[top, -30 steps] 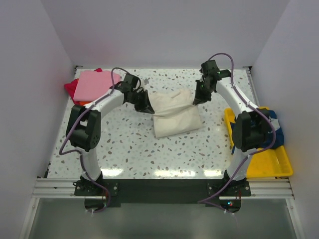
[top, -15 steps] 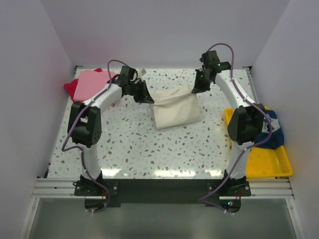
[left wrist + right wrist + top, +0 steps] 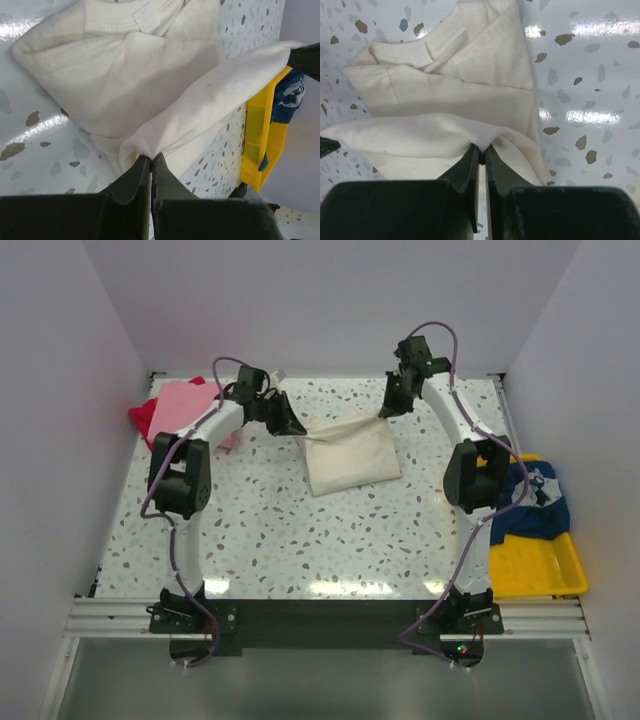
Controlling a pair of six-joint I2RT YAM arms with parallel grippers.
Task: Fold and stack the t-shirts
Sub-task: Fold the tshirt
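You dragged the cream t-shirt [image 3: 350, 460] farther back; left gripper [image 3: 292, 428] and right gripper [image 3: 388, 412] stayed clamped on its raised edge.

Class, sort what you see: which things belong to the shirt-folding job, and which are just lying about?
Job: cream t-shirt, pinched by left gripper and right gripper; pink t-shirt; red t-shirt; navy t-shirt.
Lying about: yellow tray, under the navy t-shirt.

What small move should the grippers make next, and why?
Probably lay the shirt's held edge down at the far side and let go: the left gripper and right gripper each pinch its far edge, taut between them.
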